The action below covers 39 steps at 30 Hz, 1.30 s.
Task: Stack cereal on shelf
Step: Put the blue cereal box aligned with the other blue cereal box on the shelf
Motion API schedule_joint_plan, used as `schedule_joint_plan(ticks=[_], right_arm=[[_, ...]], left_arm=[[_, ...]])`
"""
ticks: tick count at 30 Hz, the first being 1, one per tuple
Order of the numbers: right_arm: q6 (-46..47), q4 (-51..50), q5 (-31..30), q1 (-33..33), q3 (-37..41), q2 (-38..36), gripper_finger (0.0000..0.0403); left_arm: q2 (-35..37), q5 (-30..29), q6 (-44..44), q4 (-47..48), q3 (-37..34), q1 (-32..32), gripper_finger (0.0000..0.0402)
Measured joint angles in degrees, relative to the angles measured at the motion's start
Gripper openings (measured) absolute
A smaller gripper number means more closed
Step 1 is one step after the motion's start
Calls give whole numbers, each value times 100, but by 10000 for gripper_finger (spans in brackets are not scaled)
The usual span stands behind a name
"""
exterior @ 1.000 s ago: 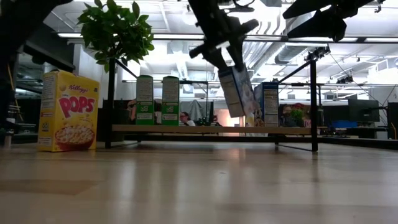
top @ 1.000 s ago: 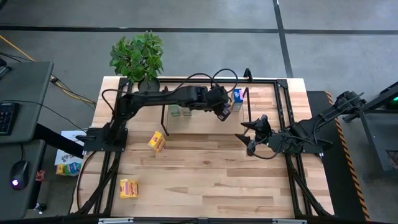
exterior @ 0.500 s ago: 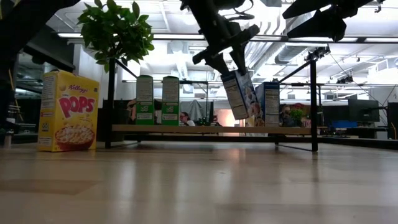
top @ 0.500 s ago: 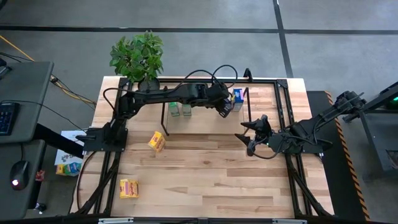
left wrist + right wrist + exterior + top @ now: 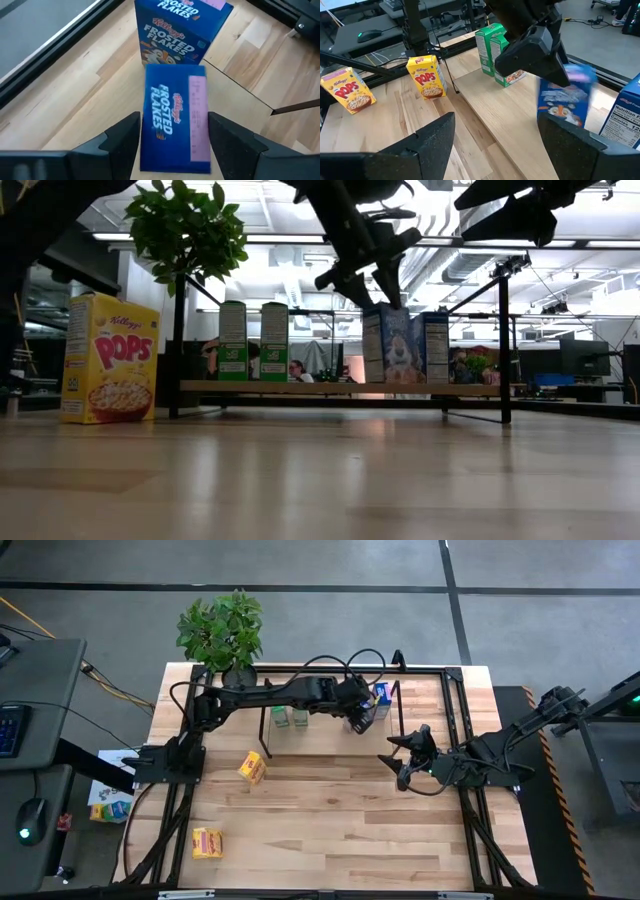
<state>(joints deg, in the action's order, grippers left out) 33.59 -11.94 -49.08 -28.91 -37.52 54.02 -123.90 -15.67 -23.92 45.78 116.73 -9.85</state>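
The left gripper (image 5: 172, 145) reaches over the shelf (image 5: 300, 388), its jaws letting go of a blue cereal box (image 5: 385, 345) that stands upright on the wooden board, just beside the second blue box (image 5: 434, 347). Two green boxes (image 5: 253, 340) stand farther along. The right gripper (image 5: 402, 762) hovers over the desk (image 5: 340, 830), jaws spread.

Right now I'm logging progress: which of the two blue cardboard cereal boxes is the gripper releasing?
The blue cardboard cereal box nearer the green boxes, between the left gripper fingers; the other blue box stands free on the wooden-floored shelf.
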Motion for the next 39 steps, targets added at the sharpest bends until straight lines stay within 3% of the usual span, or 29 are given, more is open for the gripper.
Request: schedule_joint_plan(ticks=[8, 14, 21, 26, 31, 39], right_arm=[[2, 0, 0, 0, 0, 0, 277], [2, 0, -2, 0, 0, 0, 277], [4, 2, -2, 0, 0, 2, 277], [2, 0, -2, 0, 0, 2, 277], [2, -2, -2, 0, 0, 2, 277], [-3, -2, -2, 0, 0, 2, 277]], left_arm=[[0, -3, 59, -102, 0, 0, 252], [355, -21, 211, 25, 0, -33, 253], [939, -751, 434, 328, 2, 5, 242], [1005, -1715, 520, 1073, -91, 213, 157], [986, -2126, 607, 402, -1140, 439, 18], [984, -2937, 569, -1521, -2943, 585, 3]])
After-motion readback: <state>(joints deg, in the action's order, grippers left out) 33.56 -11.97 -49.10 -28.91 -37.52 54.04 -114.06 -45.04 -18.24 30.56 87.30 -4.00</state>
